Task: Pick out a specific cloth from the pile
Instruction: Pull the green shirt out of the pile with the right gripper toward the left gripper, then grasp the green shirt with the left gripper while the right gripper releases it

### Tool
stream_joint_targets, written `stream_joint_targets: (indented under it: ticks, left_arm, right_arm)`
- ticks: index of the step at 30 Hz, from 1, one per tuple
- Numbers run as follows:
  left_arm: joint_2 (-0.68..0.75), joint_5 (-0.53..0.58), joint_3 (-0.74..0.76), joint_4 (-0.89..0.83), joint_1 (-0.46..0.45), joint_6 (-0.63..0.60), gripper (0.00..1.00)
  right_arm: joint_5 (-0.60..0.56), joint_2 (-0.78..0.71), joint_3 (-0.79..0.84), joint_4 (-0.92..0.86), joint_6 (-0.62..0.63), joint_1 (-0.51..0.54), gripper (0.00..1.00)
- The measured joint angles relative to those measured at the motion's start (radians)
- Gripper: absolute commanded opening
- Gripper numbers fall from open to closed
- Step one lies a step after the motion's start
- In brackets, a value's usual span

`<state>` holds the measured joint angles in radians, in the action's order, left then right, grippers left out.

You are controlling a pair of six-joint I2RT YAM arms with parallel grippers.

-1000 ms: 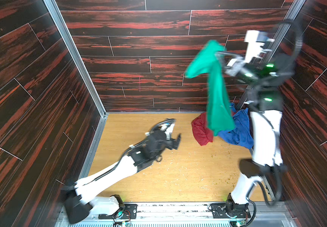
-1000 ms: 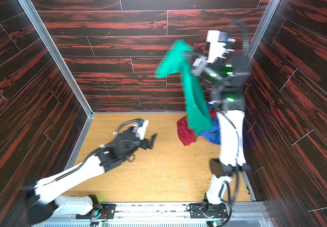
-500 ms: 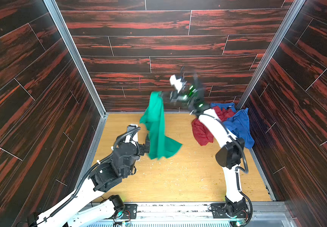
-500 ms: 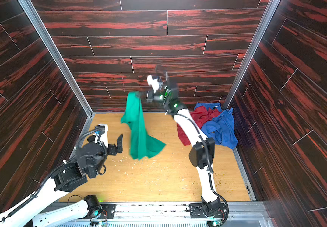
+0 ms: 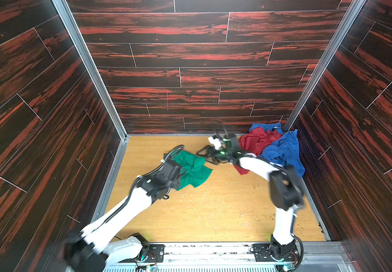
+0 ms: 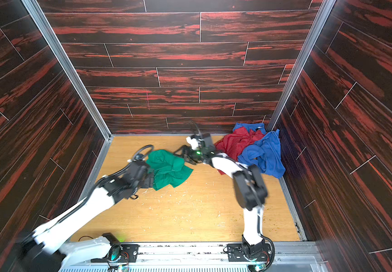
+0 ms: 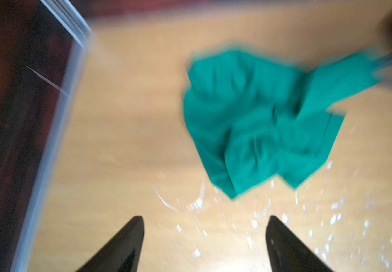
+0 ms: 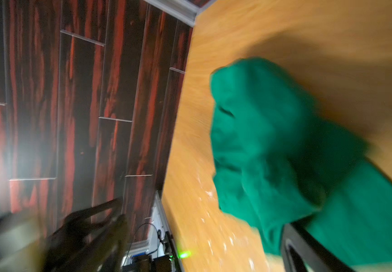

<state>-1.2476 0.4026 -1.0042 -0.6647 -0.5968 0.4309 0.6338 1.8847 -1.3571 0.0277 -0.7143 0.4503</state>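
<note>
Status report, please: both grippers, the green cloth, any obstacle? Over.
Left gripper open, empty, short of the green cloth. Right gripper open beside it. Green cloth crumpled on the table, apart from the pile. Nothing blocking.

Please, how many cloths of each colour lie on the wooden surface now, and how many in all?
Green cloth: 1
Red cloth: 1
Blue cloth: 1 for sure; the blue patch behind the red cloth may be a second one, I cannot tell
Total: 3, perhaps 4
</note>
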Motion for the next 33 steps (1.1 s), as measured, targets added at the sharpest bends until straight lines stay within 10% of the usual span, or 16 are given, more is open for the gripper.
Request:
stream_joint_targets:
  ticks: [9, 22, 28, 33]
  left_arm:
    - [-0.249, -0.172, -0.008, 0.061, 0.055, 0.042, 0.72]
    - [-0.552, -0.24, -0.19, 0.187, 0.151, 0.008, 0.58]
    - [-0.629, -0.255, -0.231, 0.179, 0.157, 0.0, 0.4]
    - [-0.642, -0.258, -0.255, 0.163, 0.16, -0.001, 0.01]
  right_arm:
    - [-0.122, -0.344, 0.326, -0.134, 0.212, -0.052, 0.99]
    - [-0.016, -0.433, 0.532, -0.055, 0.217, -0.023, 0.99]
    - [0.01, -0.435, 0.532, 0.003, 0.211, -0.018, 0.99]
    - [0.011, -0.434, 0.527, 0.003, 0.211, -0.018, 0.99]
